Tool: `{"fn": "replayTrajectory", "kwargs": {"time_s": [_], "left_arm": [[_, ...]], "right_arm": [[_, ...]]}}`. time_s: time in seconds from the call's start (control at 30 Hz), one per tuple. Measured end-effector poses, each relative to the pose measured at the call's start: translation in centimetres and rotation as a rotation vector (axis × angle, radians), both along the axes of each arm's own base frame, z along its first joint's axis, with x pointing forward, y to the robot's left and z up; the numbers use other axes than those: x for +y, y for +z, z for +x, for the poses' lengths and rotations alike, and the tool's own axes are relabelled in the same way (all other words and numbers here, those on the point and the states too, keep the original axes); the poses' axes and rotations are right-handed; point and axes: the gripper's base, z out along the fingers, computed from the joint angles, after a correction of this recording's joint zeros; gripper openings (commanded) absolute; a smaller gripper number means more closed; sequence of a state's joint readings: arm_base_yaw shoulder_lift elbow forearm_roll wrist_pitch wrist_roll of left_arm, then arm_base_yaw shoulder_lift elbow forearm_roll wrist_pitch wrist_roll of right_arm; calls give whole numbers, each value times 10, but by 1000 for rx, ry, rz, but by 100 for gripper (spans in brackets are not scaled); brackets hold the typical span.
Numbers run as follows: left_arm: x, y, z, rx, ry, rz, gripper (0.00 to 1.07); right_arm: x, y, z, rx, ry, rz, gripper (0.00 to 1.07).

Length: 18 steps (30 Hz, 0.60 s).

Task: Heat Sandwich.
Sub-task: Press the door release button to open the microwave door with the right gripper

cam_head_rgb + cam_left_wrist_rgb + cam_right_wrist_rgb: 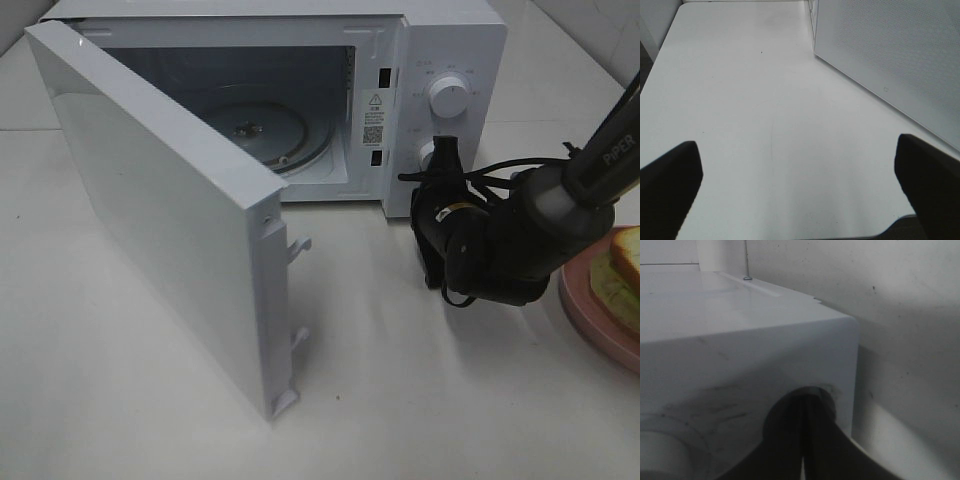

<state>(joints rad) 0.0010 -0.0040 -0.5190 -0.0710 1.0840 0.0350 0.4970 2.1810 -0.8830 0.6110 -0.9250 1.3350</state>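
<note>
Exterior high: microwave (440, 40) door (160, 220) is open and the turntable (265, 130) is bare. The sandwich (615, 270) sits on the pink plate (585, 305) at the right edge, so loading is not yet done. The right gripper (447, 150) is at the control panel. Next, it probably needs to back off and fetch the plate. The door edge juts near; the table (400, 380) between is free.

Left wrist: left gripper (800, 170) fingers (670, 185) are wide apart over the table.

Right wrist: fingers (790, 450) are pressed together against the panel.

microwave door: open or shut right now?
Open. The door stands swung out wide, exposing the bare glass turntable inside.
</note>
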Motion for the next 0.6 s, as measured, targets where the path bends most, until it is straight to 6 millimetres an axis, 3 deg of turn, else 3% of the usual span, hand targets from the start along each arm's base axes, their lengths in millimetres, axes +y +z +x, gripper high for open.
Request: {"fn": "replayTrajectory", "kwargs": {"time_s": [0.6], "left_arm": [[0, 0, 0, 0, 0, 0, 100]], "right_arm": [[0, 0, 0, 20, 12, 6, 0]]}}
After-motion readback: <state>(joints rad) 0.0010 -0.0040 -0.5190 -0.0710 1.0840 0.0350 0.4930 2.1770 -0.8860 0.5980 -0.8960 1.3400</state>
